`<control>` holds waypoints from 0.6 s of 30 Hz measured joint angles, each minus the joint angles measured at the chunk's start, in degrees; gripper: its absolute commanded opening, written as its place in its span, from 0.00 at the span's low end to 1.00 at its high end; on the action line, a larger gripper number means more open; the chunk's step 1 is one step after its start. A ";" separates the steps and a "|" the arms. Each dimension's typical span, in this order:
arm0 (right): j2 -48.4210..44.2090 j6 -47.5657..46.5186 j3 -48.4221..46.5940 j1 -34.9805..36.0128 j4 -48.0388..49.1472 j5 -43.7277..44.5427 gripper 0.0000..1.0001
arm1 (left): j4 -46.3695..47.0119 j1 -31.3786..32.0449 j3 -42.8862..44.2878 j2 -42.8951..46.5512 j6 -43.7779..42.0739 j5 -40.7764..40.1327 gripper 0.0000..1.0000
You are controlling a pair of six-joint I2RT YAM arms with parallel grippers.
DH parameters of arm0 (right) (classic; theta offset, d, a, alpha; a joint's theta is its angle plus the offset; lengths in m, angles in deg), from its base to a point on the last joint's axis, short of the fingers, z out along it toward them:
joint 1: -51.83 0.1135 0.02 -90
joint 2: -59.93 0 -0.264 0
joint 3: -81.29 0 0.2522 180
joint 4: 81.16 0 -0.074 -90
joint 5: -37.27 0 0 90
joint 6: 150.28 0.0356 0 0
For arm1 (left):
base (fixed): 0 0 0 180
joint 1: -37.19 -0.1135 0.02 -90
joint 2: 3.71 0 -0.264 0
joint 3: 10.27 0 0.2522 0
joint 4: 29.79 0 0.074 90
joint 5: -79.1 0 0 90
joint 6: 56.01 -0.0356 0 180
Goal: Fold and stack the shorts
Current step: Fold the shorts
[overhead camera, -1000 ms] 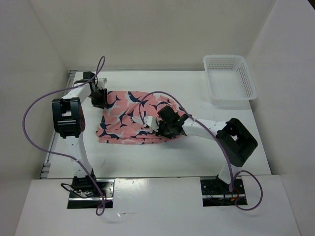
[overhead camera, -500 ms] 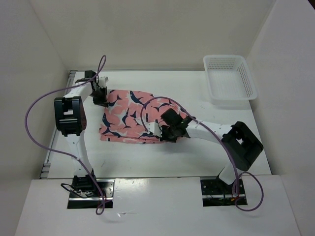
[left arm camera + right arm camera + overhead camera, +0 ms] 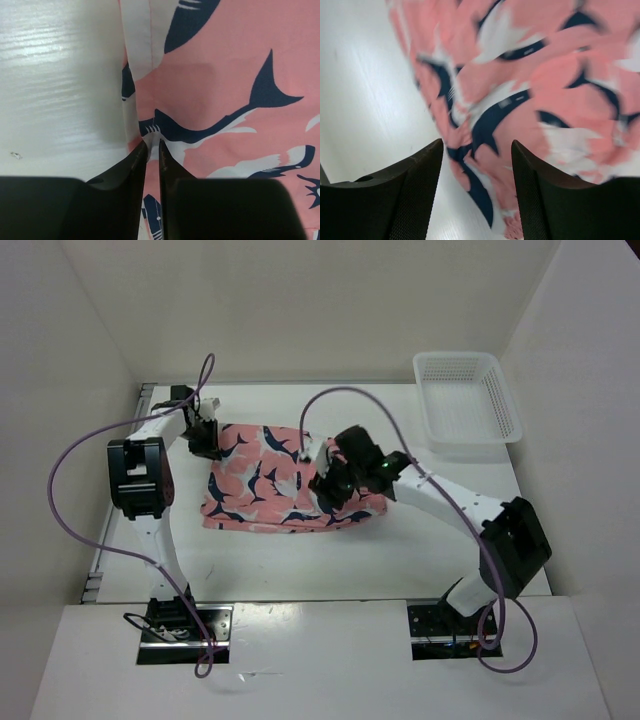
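Shorts (image 3: 262, 485) lie flat on the table (image 3: 300, 560), left of centre, already gathered into a rough layered rectangle. So I judge at least one fold is in. The edges look uneven along the near side, so I reckon there is tidying or another fold to come, and the stacking is not done. The basket (image 3: 470, 437) sits far right, well apart from the cloth.

My left gripper (image 3: 151, 142) is at the far-left corner, right on the white hem. Its jaws are only a sliver apart, and I cannot tell whether any hem is nipped between them.

My right gripper (image 3: 476, 145) hangs over the right part of the shorts, jaws wide, nothing in them. The cloth below it is blurred in the wrist view.

Against a second ago, my right gripper has left the near-right edge and come up and farther in. Its elbow has swung out to the right and the cable arches higher. My left one has barely shifted. The cloth's right end now lies spread out rather than bunched.
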 measured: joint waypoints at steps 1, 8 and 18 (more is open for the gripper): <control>-0.85 3.37 -2.29 -1.42 0.33 -0.55 0.62 | -0.07 0.00 -0.37 0.37 0.00 0.04 0.24; -3.91 23.15 -5.57 -17.68 2.23 0.24 0.64 | -0.33 0.04 -1.16 3.17 0.00 0.39 0.32; 6.34 34.69 1.20 -24.46 -0.02 3.54 0.78 | -2.01 0.52 -1.81 5.46 0.02 -1.31 0.42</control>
